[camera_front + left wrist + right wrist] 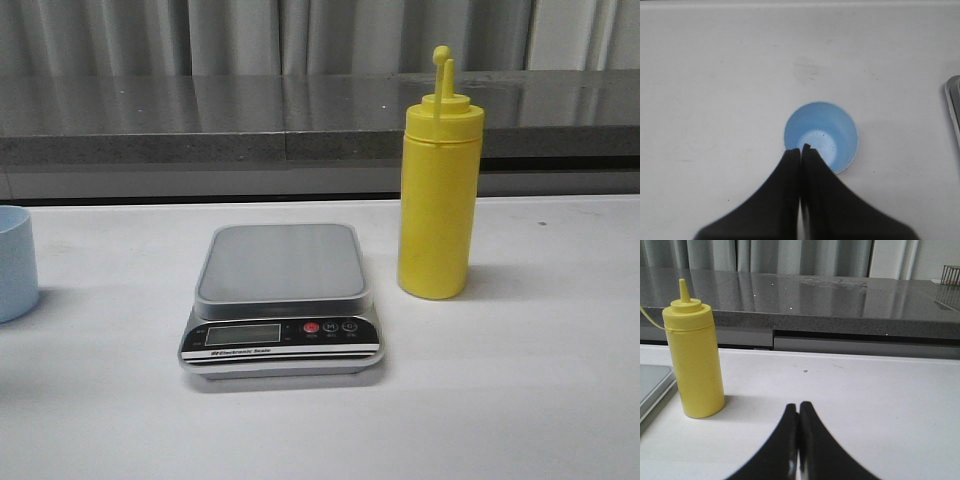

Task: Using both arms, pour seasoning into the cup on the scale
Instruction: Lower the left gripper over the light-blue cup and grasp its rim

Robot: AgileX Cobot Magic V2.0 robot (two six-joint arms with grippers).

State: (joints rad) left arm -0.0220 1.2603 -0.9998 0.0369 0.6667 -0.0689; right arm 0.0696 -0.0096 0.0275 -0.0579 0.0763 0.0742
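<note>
A: Where's everything relative to the scale (281, 300)?

B: Yellow squeeze bottle (439, 184) upright just right of it; blue cup (821, 136) well left. Left gripper (801, 148) and right gripper (798, 406): fingers pressed together, empty.

A: Handling?

B: Cup probably light and tippy: take its wall. Bottle soft: grip mid-body gently.

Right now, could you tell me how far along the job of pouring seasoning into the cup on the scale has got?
Nothing looks done yet. The scale has a bare platform, and the cup stands on the table to its left. The seasoning stands upright to the scale's right, untouched. The left gripper hangs shut above the cup; the right gripper is shut, short of the bottle. Left: cup onto scale, then grasp, pour.
</note>
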